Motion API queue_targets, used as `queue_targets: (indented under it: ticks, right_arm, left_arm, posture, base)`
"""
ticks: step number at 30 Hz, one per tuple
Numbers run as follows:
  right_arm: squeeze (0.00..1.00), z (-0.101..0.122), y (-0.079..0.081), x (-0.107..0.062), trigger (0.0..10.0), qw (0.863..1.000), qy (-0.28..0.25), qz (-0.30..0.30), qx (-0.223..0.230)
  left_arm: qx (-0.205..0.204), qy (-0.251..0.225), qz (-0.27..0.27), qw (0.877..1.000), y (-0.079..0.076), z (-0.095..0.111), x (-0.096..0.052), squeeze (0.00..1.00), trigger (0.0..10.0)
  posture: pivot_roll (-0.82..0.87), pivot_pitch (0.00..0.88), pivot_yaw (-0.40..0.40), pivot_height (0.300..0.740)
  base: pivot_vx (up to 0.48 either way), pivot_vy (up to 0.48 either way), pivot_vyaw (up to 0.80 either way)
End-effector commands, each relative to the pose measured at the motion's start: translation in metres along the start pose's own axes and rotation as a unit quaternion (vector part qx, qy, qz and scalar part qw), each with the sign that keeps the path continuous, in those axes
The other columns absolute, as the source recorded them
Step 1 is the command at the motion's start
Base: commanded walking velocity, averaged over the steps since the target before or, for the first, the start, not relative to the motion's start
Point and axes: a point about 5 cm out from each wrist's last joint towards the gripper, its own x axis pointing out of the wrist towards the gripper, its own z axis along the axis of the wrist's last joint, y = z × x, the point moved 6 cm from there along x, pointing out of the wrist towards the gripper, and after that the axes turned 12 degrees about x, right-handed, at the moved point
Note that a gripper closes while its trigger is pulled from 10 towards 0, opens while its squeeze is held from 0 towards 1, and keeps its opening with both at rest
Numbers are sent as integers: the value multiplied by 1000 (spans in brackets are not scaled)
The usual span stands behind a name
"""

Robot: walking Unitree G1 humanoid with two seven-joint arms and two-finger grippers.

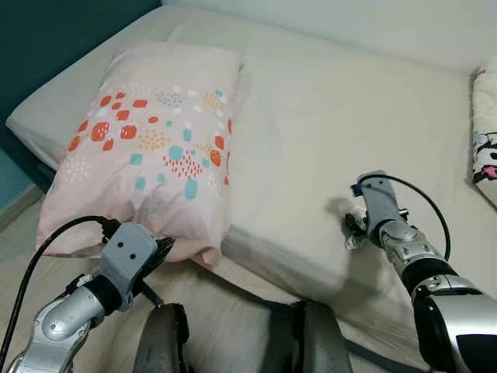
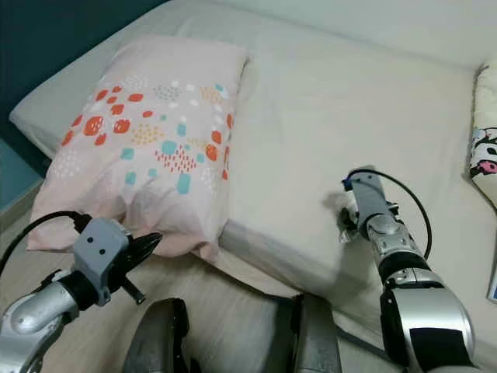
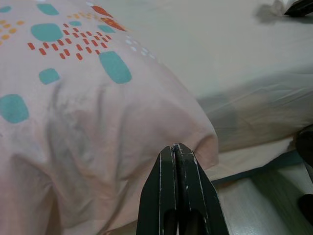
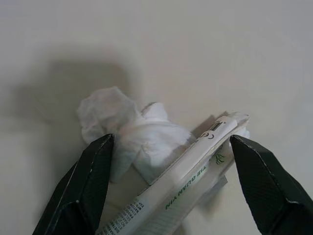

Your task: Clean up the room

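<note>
A crumpled white tissue [image 4: 132, 134] and a flattened white wrapper with green print [image 4: 188, 178] lie together on the cream bed sheet [image 1: 326, 116]. My right gripper [image 4: 171, 181] hangs open right over them, one black finger on each side of the pair. In the left eye view that litter [image 1: 356, 225] peeks out beside my right wrist near the bed's front edge. My left gripper [image 3: 176, 149] is shut with nothing in it, its tips close to the lower corner of the pink pillow [image 1: 155, 140] with red and teal marks.
The pink pillow overhangs the mattress's front left edge. A second, black and white patterned pillow [image 1: 485, 136] lies at the bed's far right. A dark teal wall [image 1: 46, 39] stands on the left. My own dark legs [image 1: 233, 338] stand on the pale wooden floor below the bed.
</note>
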Motion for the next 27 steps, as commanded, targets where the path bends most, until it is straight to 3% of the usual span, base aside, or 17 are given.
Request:
queue_targets:
  ticks: [1,2,3,4,5,11,13,15,17,18,19,20,21,27]
  right_arm:
    - [490,-17,2,-2,10000,998,29,23,-46]
    - [490,-17,2,-2,10000,998,29,23,-46]
    - [94,-17,3,-2,10000,997,29,32,-65]
    - [94,-17,3,-2,10000,997,29,32,-65]
    - [0,-18,3,-3,10000,993,34,44,-100]
    - [0,-11,-4,-2,10000,996,20,25,-85]
    - [0,7,-17,-3,10000,999,-19,-14,47]
    - [0,7,-17,-3,10000,999,-19,-14,47]
    - [0,16,-29,-4,10000,979,-45,-49,191]
    - [0,16,-29,-4,10000,979,-45,-49,191]
    - [0,16,-30,-3,10000,965,-48,-54,252]
    - [906,15,-27,-3,10000,954,-46,-53,293]
    - [1000,14,-21,-2,10000,944,-42,-45,324]
    - [1000,12,-8,1,10000,935,-30,-27,353]
  left_arm:
    - [6,11,-18,1000,-4,-3,-5,0,10000]
    - [6,11,-18,1000,-4,-3,-5,0,10000]
    - [5,10,-20,1000,-5,-3,-5,0,10000]
    - [5,10,-20,1000,-5,-3,-5,0,10000]
    - [8,6,-31,999,-8,-2,-4,0,10000]
    - [10,5,-34,999,-7,-2,-2,0,10000]
    - [14,4,-37,999,-7,-3,1,0,10000]
    - [14,4,-37,999,-7,-3,1,0,10000]
    - [19,1,-45,999,-9,-3,3,0,10000]
    - [19,1,-45,999,-9,-3,3,0,10000]
    - [21,0,-49,999,-9,-3,4,0,10000]
    - [23,-1,-53,998,-10,-3,5,0,10000]
    - [25,-2,-56,998,-10,-3,5,0,10000]
    - [31,0,-65,997,-10,-4,6,0,10000]
  posture:
    - [211,308,-36,555]
    - [211,308,-36,555]
    - [210,308,-35,555]
    - [210,308,-35,555]
    - [207,304,-32,555]
    - [199,299,-29,555]
    - [192,290,-17,555]
    - [192,290,-17,555]
    - [190,285,-13,555]
    - [190,285,-13,555]
    - [191,283,-9,555]
    - [191,283,-8,555]
    - [193,281,-7,555]
    - [194,282,-6,555]
  base:
    - [0,0,0]
    - [0,0,0]
    - [0,0,0]
    - [0,0,0]
    - [0,0,0]
    - [0,0,0]
    - [0,0,0]
    - [0,0,0]
    - [0,0,0]
    - [0,0,0]
    - [0,0,0]
    - [0,0,0]
    - [0,0,0]
    - [0,0,0]
